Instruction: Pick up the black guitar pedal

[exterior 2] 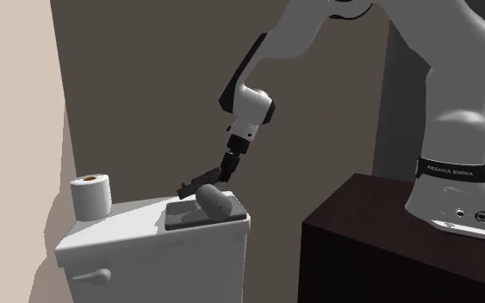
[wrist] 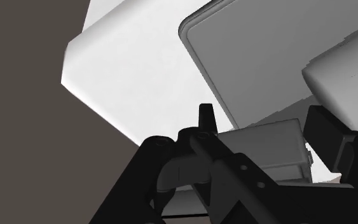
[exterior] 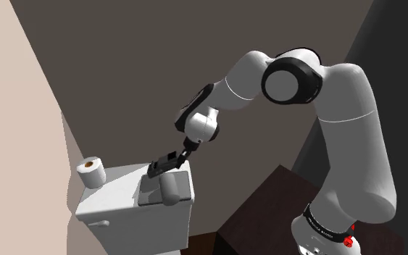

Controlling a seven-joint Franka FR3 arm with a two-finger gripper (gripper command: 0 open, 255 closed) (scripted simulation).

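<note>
Tilted black pedal (exterior: 157,168) above toilet tank (exterior: 115,194)

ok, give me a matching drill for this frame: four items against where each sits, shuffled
Items:
1. paper roll
2. flat grey slab
3. tool
4. arm's base

Places:
A. on the dark brown stand
B. low over the white tank lid, beside the slab
C. upright at the lid's end, on the second exterior view's left
D. flat on the lid, under a rounded grey thing

Pairs: 1-C, 2-D, 3-B, 4-A
</note>
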